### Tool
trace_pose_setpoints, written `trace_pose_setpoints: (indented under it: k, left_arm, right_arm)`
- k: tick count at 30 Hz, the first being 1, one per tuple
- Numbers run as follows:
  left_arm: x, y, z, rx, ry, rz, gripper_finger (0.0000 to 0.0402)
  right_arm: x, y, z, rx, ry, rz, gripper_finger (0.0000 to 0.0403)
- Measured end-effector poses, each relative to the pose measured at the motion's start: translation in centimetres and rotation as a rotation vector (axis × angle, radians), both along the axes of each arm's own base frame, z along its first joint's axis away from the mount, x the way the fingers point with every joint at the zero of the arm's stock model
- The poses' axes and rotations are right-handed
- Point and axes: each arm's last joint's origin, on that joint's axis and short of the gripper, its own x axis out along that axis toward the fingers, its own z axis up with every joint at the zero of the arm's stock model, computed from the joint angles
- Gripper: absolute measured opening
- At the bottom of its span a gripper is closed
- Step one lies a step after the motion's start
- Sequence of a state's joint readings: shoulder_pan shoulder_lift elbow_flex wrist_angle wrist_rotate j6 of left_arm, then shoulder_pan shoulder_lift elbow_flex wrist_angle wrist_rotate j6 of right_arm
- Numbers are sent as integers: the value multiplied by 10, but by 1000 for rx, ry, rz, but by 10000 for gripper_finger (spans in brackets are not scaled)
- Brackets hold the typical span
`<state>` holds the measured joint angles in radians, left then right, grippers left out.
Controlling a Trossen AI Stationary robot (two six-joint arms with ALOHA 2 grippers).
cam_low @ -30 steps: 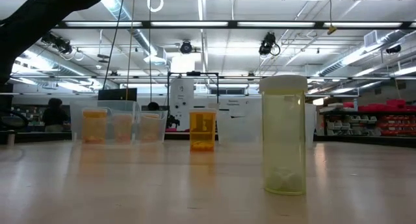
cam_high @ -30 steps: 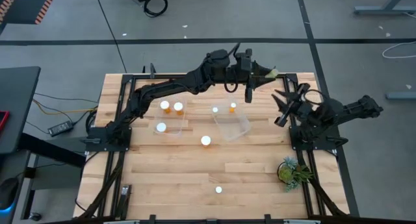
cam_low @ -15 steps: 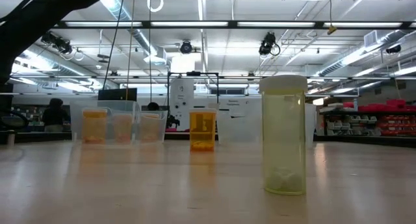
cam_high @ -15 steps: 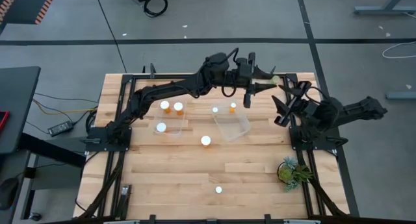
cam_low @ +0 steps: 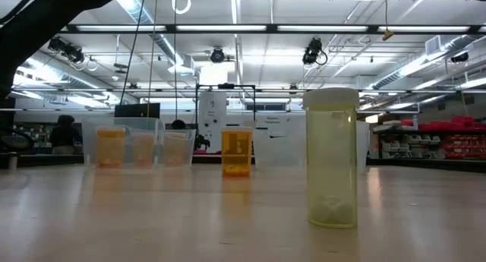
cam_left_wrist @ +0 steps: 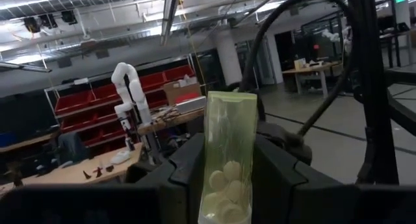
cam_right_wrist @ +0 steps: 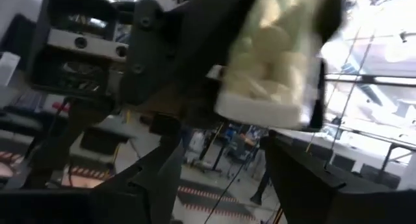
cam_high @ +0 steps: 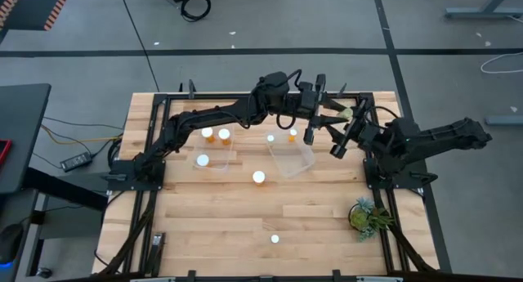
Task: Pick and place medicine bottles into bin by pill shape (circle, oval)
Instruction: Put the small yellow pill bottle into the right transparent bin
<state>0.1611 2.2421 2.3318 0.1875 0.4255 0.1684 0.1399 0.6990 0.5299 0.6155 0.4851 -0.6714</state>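
Note:
My left gripper (cam_high: 327, 117) is above the table's far right part, shut on a pale green medicine bottle (cam_high: 344, 114) with round white pills inside (cam_left_wrist: 226, 167). My right gripper (cam_high: 338, 140) is open just near-side of that bottle; its fingers (cam_right_wrist: 305, 178) stand apart below the bottle (cam_right_wrist: 273, 52), touching nothing. Other medicine bottles stand on the table: several orange ones (cam_high: 216, 136), white-capped ones (cam_high: 259, 177) (cam_high: 274, 239) (cam_high: 203, 160), and two small ones (cam_high: 282, 137). A clear bin (cam_high: 292, 159) sits mid-table. My left gripper pinches the pale green bottle between its two fingers (cam_left_wrist: 185, 175), one on each side of the body's lower part (cam_left_wrist: 224, 198). The fingers lie across the bottle, which is held roughly upright, cap end down, lifted clear of the table.
A small green plant (cam_high: 366, 215) stands at the near right. In the low view a pale bottle (cam_low: 332, 159) stands close, an orange bottle (cam_low: 237, 152) farther back, and clear bins (cam_low: 140, 144) with orange bottles at the left. People show in the room beyond.
My left gripper has carried the pale green bottle a little toward the table's near edge, still clear of the table. My right gripper has swung toward the table's left, coming up close beside that bottle.

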Motion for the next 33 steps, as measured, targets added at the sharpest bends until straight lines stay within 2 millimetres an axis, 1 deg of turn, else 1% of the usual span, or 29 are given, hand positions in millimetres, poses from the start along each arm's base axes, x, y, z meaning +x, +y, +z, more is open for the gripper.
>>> trace_pose_setpoints:
  k: [2,5,12,20,25,33]
  left_arm:
    - [0,2,-1,-8,8,2,111]
    - [-1,6,-1,-23,17,-32,109]
    - [-3,15,-1,-33,25,-40,108]
    - [-4,16,-1,-9,26,-78,109]
    - [-3,16,-4,47,32,-74,109]
    - [-3,16,-6,82,44,-94,110]
  right_arm:
    - [2,0,4,12,20,-2,222]
    - [1,-1,2,41,59,-28,214]
    - [-12,1,5,50,58,-1,198]
    - [-26,6,8,40,59,21,191]
    - [-26,7,8,38,55,44,190]
    - [-25,9,11,28,19,109,190]
